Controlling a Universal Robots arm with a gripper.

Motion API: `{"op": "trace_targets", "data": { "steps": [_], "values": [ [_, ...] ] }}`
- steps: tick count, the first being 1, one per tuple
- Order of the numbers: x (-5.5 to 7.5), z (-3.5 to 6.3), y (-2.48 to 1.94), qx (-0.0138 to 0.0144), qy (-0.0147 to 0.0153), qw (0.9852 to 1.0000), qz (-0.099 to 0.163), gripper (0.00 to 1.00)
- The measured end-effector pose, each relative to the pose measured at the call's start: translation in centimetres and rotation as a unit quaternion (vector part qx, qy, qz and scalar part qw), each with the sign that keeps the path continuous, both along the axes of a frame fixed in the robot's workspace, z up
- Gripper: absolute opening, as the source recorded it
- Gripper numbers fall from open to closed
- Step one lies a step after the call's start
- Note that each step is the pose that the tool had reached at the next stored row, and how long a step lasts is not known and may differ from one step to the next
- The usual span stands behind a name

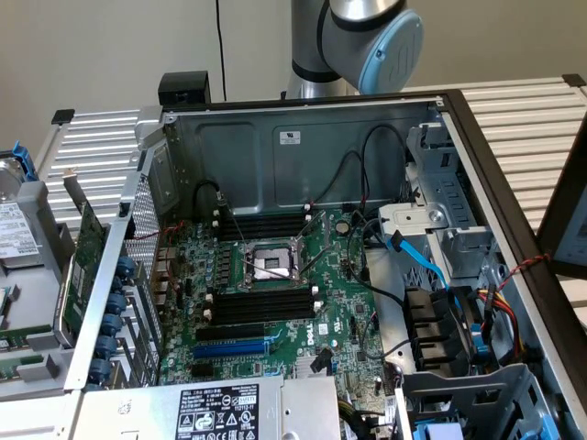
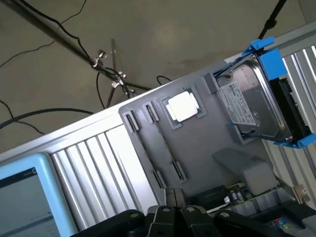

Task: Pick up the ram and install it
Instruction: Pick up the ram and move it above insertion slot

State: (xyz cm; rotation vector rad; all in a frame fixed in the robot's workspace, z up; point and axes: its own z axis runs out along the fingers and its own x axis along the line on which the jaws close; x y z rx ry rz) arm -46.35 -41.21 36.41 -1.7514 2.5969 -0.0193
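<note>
Claw (image 2: 175, 200) pinched shut, no load discernible, hangs above the gray parts tray (image 2: 207, 143). The ram, seemingly a green strip (image 1: 7, 298) on that tray, lies toward the exterior view's left of the computer's empty black slots (image 1: 261, 302).

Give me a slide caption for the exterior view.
Open computer case on a slatted table, its motherboard, CPU socket and black memory slots exposed, robot arm behind.
</note>
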Motion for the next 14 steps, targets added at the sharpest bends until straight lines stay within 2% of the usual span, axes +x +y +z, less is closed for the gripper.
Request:
{"op": "trace_targets", "data": {
  "steps": [4,7,11,14],
  "values": [
    [0.00,-0.06,0.00,0.0000,-0.0004,0.9994,0.036,0.11],
    [0.00,-0.11,0.00,0.0000,-0.0007,0.9980,0.063,0.11],
    [0.00,-0.17,0.00,0.0000,-0.0010,0.9951,0.099,0.11],
    [0.00,-0.22,0.00,0.0000,-0.0012,0.9920,0.126,0.11]
  ]
}}
